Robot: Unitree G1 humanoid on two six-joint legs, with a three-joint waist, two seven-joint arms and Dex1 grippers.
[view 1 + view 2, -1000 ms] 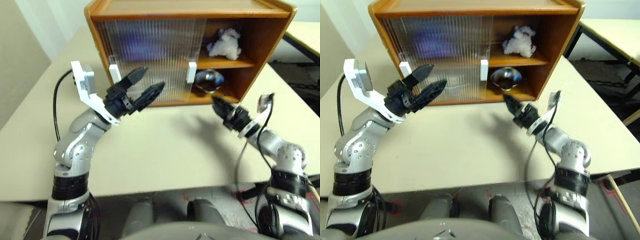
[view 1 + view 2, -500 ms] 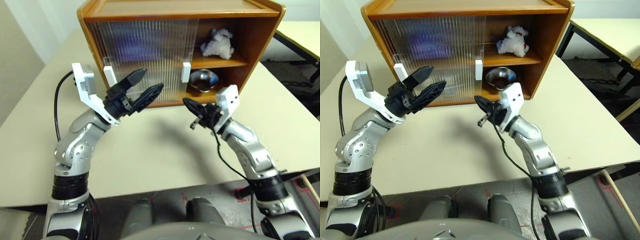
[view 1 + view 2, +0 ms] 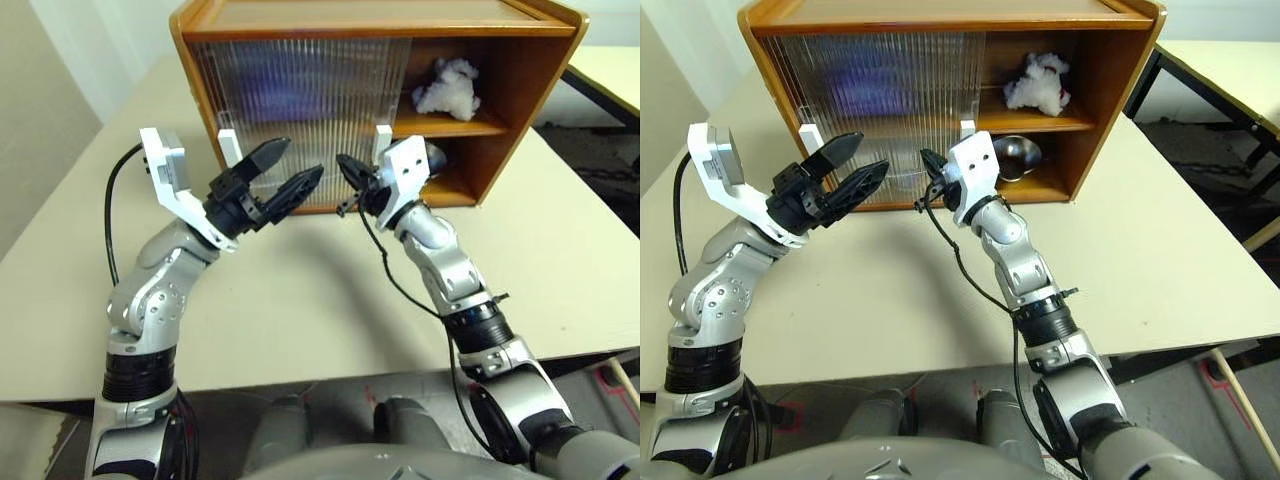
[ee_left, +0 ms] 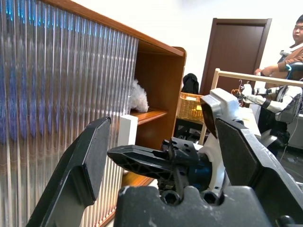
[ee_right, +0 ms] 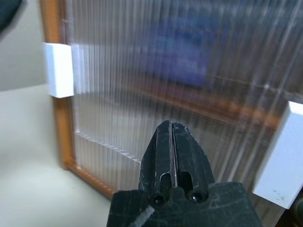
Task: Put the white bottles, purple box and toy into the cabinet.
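Right gripper (image 3: 346, 163) pinched fully closed, nothing in it, tips up in front of the cabinet (image 3: 375, 17), just short of the ribbed sliding doors (image 3: 300, 110) and close to the right-hand white handle (image 3: 382, 141). Left gripper (image 3: 288, 170) spread wide and empty, parked in front of the cabinet's left half, just beside the left white handle (image 3: 227, 146), tips aimed toward the right gripper without touching it.

Both doors pulled across the cabinet's left and middle, right end open. Toy (image 3: 448, 86) up on the inner shelf in that open end, fluffy white, near the cabinet's right wall. Shiny metal bowl (image 3: 1017, 152) below it on the cabinet floor, partly hidden behind the right wrist. Purple blur (image 3: 875, 82) behind the ribbed doors on the upper level, likely the purple box, too smeared to call for sure. Can't pick out the white bottles through the doors. Pale table (image 3: 300, 300) under the cabinet.
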